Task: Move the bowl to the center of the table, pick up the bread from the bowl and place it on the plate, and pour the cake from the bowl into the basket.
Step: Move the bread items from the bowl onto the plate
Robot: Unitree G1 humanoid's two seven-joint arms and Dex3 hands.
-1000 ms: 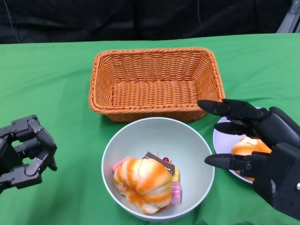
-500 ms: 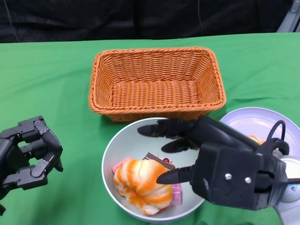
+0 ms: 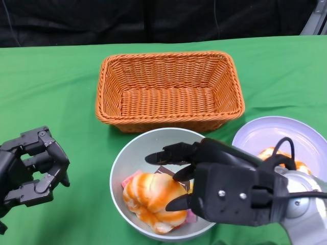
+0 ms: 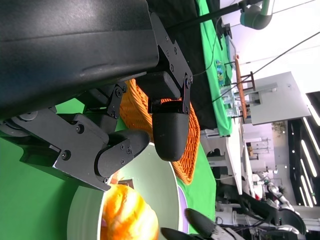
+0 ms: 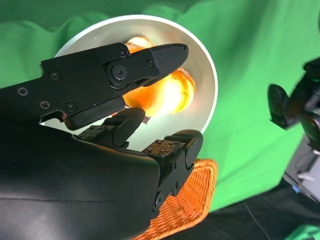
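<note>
Nearest, the right hand (image 3: 204, 173) reaches over the pale bowl (image 3: 134, 150) with its fingers (image 3: 166, 154) spread apart above the bread (image 3: 152, 199); whether a fingertip touches the loaf cannot be told, and nothing is gripped. That glazed orange bread lies in the bowl's near half, with pink and yellow cake pieces (image 3: 129, 179) and a dark slice beside and beneath it. The right wrist view looks past the same parted fingers (image 5: 165, 55) down onto the bread (image 5: 170, 95) in the bowl (image 5: 207, 85). At the near left, the left hand (image 3: 30, 166) rests over the green tablecloth (image 3: 56, 87), well apart from the bowl, fingers curled in with nothing held. Right of the bowl sits a pale purple plate (image 3: 271, 135) carrying another orange bread piece (image 3: 270, 152), partly hidden by the right wrist. Beyond the bowl, close to its far rim, stands the orange wicker basket (image 3: 168, 89).
</note>
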